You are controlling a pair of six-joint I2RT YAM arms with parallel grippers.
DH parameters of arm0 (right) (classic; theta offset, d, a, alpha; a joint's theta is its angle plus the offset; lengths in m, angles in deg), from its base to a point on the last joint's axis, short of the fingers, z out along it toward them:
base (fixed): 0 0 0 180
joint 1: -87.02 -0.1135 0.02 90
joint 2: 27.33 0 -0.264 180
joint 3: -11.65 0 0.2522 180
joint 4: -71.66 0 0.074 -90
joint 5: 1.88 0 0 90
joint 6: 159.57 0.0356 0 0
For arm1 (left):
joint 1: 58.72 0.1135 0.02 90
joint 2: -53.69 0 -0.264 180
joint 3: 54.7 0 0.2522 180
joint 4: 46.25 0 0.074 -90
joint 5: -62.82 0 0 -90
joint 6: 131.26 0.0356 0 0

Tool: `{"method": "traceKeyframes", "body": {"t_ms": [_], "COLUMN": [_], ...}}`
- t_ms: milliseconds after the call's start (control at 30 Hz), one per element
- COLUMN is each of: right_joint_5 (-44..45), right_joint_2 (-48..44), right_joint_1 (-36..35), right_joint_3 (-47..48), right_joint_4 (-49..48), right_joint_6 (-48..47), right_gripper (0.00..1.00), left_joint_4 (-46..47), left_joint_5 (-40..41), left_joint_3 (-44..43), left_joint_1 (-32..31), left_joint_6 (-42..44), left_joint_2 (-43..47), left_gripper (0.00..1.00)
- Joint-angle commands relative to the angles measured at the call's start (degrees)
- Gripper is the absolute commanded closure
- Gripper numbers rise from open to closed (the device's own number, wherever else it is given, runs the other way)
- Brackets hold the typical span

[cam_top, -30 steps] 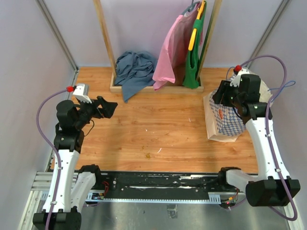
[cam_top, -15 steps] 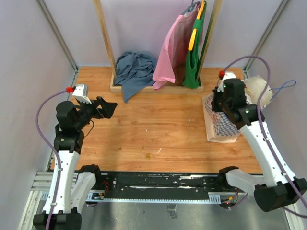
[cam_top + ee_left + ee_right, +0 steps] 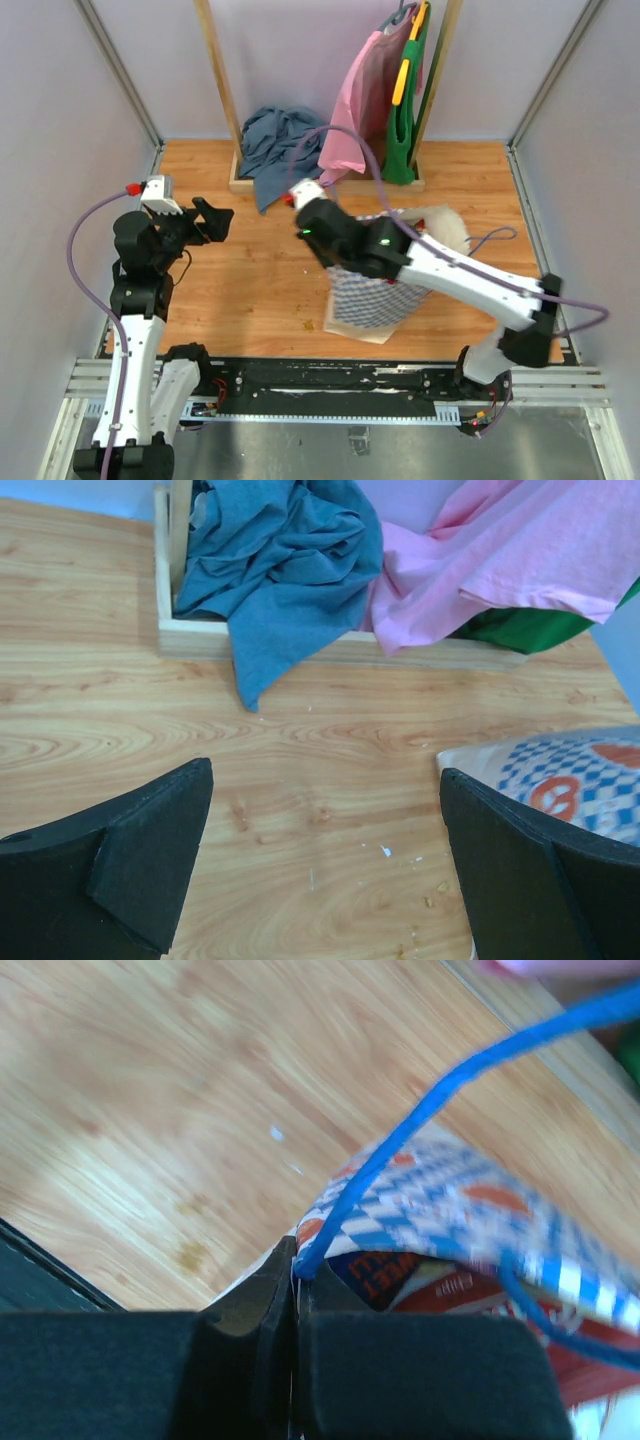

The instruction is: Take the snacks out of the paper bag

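Observation:
The paper bag, cream with a blue-and-white checkered band, stands in the middle of the table. My right gripper is shut on its rim where a thin blue cord handle comes out. From above, that gripper sits at the bag's upper left edge. Inside the bag's mouth I see snacks: a dark blue packet and a red one. My left gripper hangs open over bare wood, left of the bag and apart from it; from above, it is at the left.
A wooden rack stands at the back, with a grey-blue cloth draped over its base. Pink and green clothes hang from it. Small crumbs lie on the wood near the bag's left corner.
My right gripper closed on the bag's rim and swung left, dragging the bag from the right edge to the table's middle. The left arm barely shifted.

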Motion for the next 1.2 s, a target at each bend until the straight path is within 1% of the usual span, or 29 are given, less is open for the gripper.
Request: {"method": "traceKeyframes", "body": {"t_ms": [0, 67, 100, 133, 200, 233, 267, 333, 433, 500, 600, 633, 667, 767, 833, 867, 967, 1067, 1100, 1167], "right_joint_5": [5.88, 7.42, 7.48, 7.47, 6.98, 6.74, 6.67, 7.17, 7.15, 5.82, 2.29, 2.32, 3.98, 13.14, 17.23, 16.72, 11.43, 3.87, 0.26, -2.64], "right_joint_2": [16.14, 26.97, 30.77, 35.62, 41.67, 43.2, 43.37, 40.47, 31.62, 23.51, 9.97, 6.42, 2.87, -5.46, -9.19, -10.46, -13.11, -13.81, -13.55, -11.9], "right_joint_1": [-8.63, -10.53, -11.04, -11.25, -11.21, -11.28, -11.32, -11.54, -12.16, -13.0, -13.55, -13.53, -13.56, -13.11, -11.54, -10.06, -4.13, 1.12, 2.55, 3.93], "right_joint_3": [20.47, 32.34, 38.5, 44.25, 54.26, 57.43, 58.6, 56.29, 50.41, 44.21, 35.17, 32.22, 28.72, 18.33, 12.18, 9.67, 3.3, -2.3, -3.32, -4.15], "right_joint_4": [-4.83, -1.61, -0.1, 1.91, 5.56, 6.78, 7.17, 6.3, 5.55, 2.87, -2.81, -4.01, -5.25, -6.62, -5.85, -4.83, -2.84, -3.04, -3.3, -3.22], "right_joint_6": [-3.16, -6.07, -7.44, -8.35, -8.96, -9.04, -9.07, -8.82, -7.66, -7.59, -7.38, -7.28, -7.19, -6.54, -4.61, -3.11, 0.86, 3.12, 3.54, 3.84], "right_gripper": [0.99, 0.99, 0.96, 0.84, 0.44, 0.3, 0.17, 0.02, 0.02, 0.01, 0.01, 0.02, 0.02, 0.02, 0.02, 0.02, 0.02, 0.01, 0.0, 0.02], "left_joint_4": [-0.36, -0.6, -0.83, -0.97, -1.22, -1.26, -1.35, -1.4, -3.19, -4.15, -4.94, -5.04, -4.88, -3.91, -4.22, -5.21, -8.91, -9.39, -9.55, -9.83], "left_joint_5": [0.93, 1.07, 1.38, 1.83, 2.78, 3.31, 3.9, 4.74, 5.51, 5.62, 1.88, 0.63, -1.01, -6.73, -9.15, -9.3, -9.5, -9.48, -9.72, -9.93], "left_joint_3": [-0.16, -0.13, -0.19, -0.29, -0.38, -0.49, -0.54, -0.63, -1.73, -2.96, -5.77, -6.61, -7.26, -7.93, -7.94, -8.12, -7.93, -3.8, -2.42, -0.61], "left_joint_1": [1.0, 1.01, 1.1, 1.11, 1.11, 1.08, 1.07, 1.06, 1.09, 1.09, 1.07, 1.05, 1.08, 1.11, 1.06, 1.06, 1.07, 1.04, 1.09, 1.11], "left_joint_6": [-0.55, -0.55, -0.5, -0.42, -0.23, -0.2, -0.08, 0.16, 0.26, -1.04, -3.37, -3.87, -4.27, -4.53, -4.11, -3.78, -2.15, -1.65, -1.3, -0.31], "left_joint_2": [0.02, -0.49, -0.73, -0.97, -1.05, -0.97, -0.74, 0.13, 3.14, 6.02, 9.77, 10.85, 12.06, 15.57, 17.35, 17.73, 16.57, 14.99, 14.26, 13.49], "left_gripper": [0.0, 0.0, 0.0, 0.0, 0.0, 0.0, 0.0, 0.0, 0.0, 0.0, 0.0, 0.0, 0.0, 0.0, 0.0, 0.0, 0.0, 0.02, 0.03, 0.03]}}
